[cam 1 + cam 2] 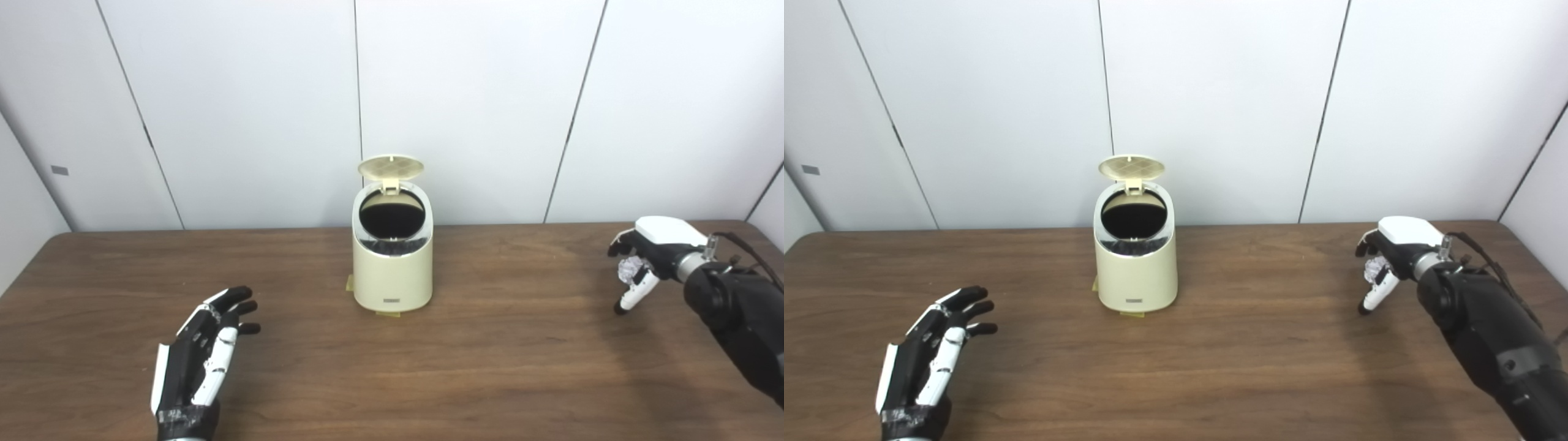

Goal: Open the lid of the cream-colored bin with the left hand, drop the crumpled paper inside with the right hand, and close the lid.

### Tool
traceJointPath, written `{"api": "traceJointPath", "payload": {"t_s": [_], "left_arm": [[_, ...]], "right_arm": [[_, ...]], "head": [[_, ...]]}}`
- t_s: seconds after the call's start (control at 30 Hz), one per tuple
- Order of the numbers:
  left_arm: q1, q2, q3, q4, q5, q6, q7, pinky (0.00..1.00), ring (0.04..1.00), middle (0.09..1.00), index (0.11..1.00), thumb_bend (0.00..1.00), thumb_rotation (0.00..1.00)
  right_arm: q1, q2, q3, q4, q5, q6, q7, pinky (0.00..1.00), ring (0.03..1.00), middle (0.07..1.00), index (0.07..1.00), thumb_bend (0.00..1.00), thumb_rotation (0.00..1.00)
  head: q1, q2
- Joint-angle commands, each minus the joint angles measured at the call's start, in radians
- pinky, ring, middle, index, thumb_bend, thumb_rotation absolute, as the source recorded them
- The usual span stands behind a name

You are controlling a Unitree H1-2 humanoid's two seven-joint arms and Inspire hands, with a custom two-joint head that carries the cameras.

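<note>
Bin [392, 269] open-lidded, alone mid-table [490, 367]

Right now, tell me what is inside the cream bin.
The lid stands open, but the bin shows only a dark interior; its bottom is hidden, so contents cannot be told.

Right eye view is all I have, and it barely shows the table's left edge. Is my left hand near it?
Observer: No. The left eye view shows more of that edge of the table; the left hand, open, is well inside it.
Operator: Does the right hand have the paper?
Observer: Not yet. That view shows the right hand closing on the crumpled paper, far right of the open cream-colored bin.
</note>
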Motion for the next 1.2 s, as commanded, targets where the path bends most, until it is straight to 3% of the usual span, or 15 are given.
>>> {"api": "traceJointPath", "payload": {"t_s": [0.0,0.2,0.33,0.47,0.6,0.8,0.93,1.17], "left_arm": [[-0.015,0.010,0.006,-0.038,-0.005,-0.037,-0.002,0.60,0.737,0.767,0.736,0.42,0.53],[-0.011,0.019,0.013,-0.052,0.001,-0.041,-0.005,0.60,0.735,0.769,0.732,0.41,0.55],[-0.007,0.027,0.022,-0.070,-0.001,-0.026,-0.005,0.61,0.744,0.769,0.733,0.38,0.56],[-0.006,0.031,0.023,-0.076,-0.006,-0.028,-0.008,0.61,0.744,0.772,0.738,0.39,0.56],[-0.002,0.030,0.022,-0.086,-0.016,-0.019,-0.008,0.60,0.742,0.776,0.740,0.41,0.56],[-0.002,0.031,0.026,-0.100,-0.013,-0.014,-0.002,0.58,0.728,0.764,0.727,0.39,0.56],[0.000,0.028,0.027,-0.107,-0.023,-0.008,-0.002,0.58,0.731,0.768,0.728,0.40,0.55],[-0.001,0.029,0.027,-0.105,-0.029,-0.009,-0.005,0.58,0.727,0.770,0.729,0.41,0.56]], "right_arm": [[-0.064,-0.026,-0.002,0.018,-0.006,-0.023,-0.021,0.57,0.704,0.750,0.718,0.93,0.21],[-0.101,-0.017,0.001,0.087,0.025,-0.025,-0.002,0.54,0.661,0.733,0.721,0.93,0.13],[-0.123,-0.028,-0.001,0.113,0.041,-0.034,0.010,0.44,0.573,0.710,0.694,0.89,0.06],[-0.142,-0.044,0.002,0.158,0.051,-0.078,-0.008,0.50,0.641,0.718,0.667,0.91,0.07],[-0.156,-0.057,0.015,0.174,0.047,-0.102,0.003,0.49,0.584,0.692,0.659,0.90,0.08],[-0.174,-0.068,0.031,0.192,0.043,-0.110,0.043,0.43,0.470,0.583,0.668,0.89,0.08],[-0.191,-0.071,0.048,0.204,0.037,-0.105,0.070,0.45,0.524,0.633,0.662,0.90,0.09],[-0.173,-0.081,0.050,0.151,0.033,-0.085,0.103,0.41,0.452,0.556,0.664,0.87,0.09]], "head": [[0.003,0.001],[0.005,0.003],[0.004,0.005],[0.006,0.005],[0.010,0.006],[0.010,0.011],[0.006,0.011],[0.006,0.010]]}}
